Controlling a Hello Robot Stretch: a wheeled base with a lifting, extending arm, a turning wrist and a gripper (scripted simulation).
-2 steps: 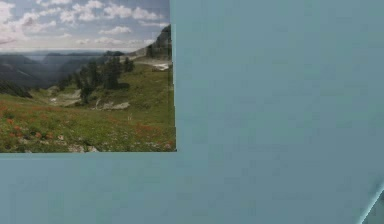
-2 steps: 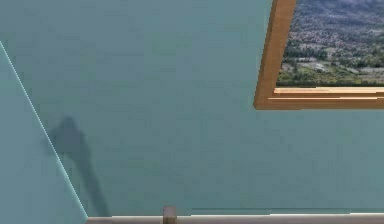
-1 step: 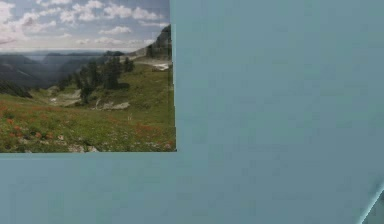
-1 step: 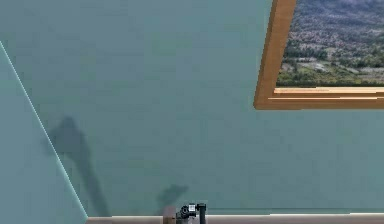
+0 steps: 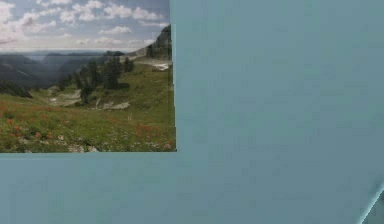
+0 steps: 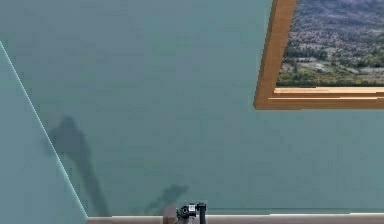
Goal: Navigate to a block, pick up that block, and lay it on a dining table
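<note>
The robot is facing a teal wall (image 5: pixel 280 110) from very close. A frameless landscape picture (image 5: pixel 85 75) of green slopes under a cloudy sky is hanging in the upper left of the forward view, as decoration and not as anything the task needs. In the arm side view a side wall (image 6: pixel 160 90) of the same teal is running across the frame. A wood-framed picture (image 6: pixel 330 45) of a hillside town is hanging in its upper right, and a pale skirting strip (image 6: pixel 300 217) is lying along the bottom edge. The tool (image 6: pixel 190 212) is peeking up at the bottom centre, low against the foot of that wall. Its far end is too small to make out, so I cannot tell whether it is carrying anything. Where the block is lying, and where the dining counter is standing, I cannot tell from this spot. By that reckoning the robot is probably searching, and turning away from the walls is likely what the next move is calling for
</note>
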